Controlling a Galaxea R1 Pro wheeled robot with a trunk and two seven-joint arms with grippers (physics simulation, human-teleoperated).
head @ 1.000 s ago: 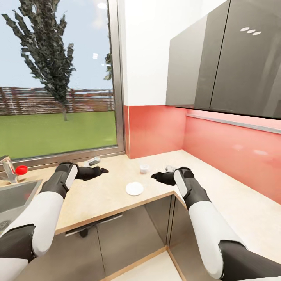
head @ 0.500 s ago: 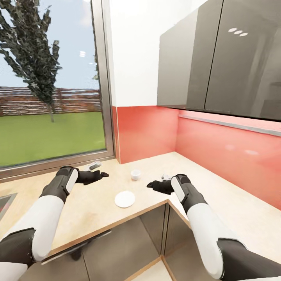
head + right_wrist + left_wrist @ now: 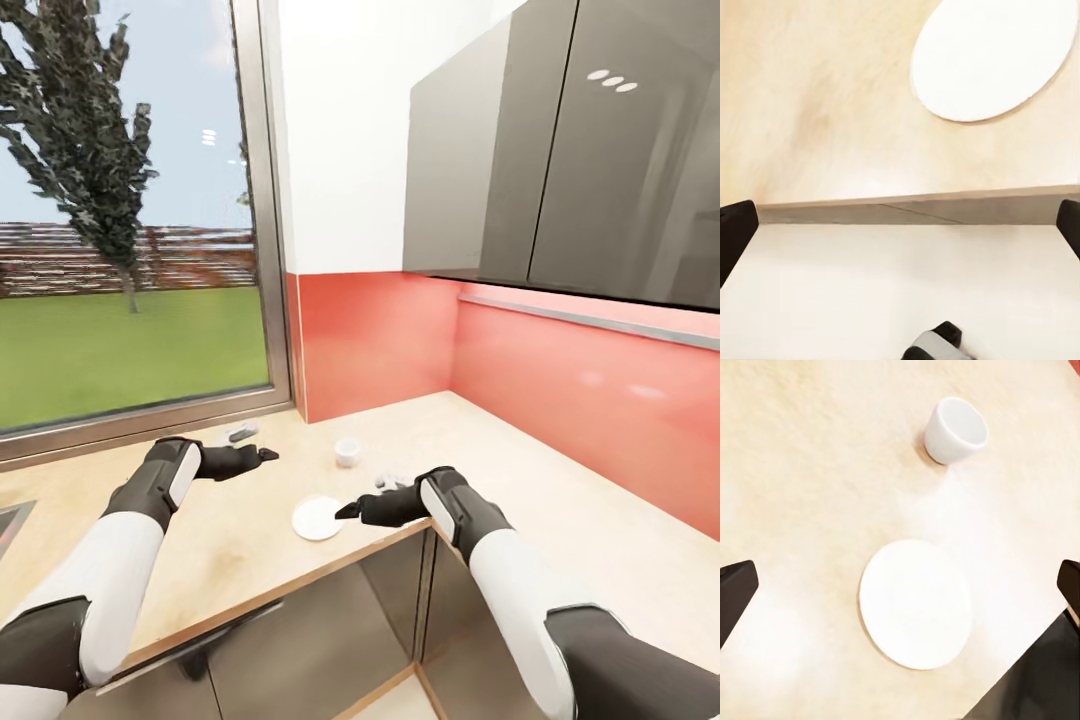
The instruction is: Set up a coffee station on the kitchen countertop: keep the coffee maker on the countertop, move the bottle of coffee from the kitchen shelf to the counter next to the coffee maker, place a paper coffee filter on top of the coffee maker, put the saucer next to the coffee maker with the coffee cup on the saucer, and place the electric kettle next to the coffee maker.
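One saucer (image 3: 318, 519) lies near the countertop (image 3: 230, 540) edge.

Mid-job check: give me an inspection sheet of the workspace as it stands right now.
Surface: beige corner countertop, bare around the items.
Job's things: white saucer flat near the front edge; coffee cup upright behind it, apart.
Clutter: small grey object by the window, unclear.
Grippers: left gripper open, empty; right gripper open, at the saucer's edge.
Cables: nothing seen.
Surroundings: window, red backsplash, dark wall cabinets.
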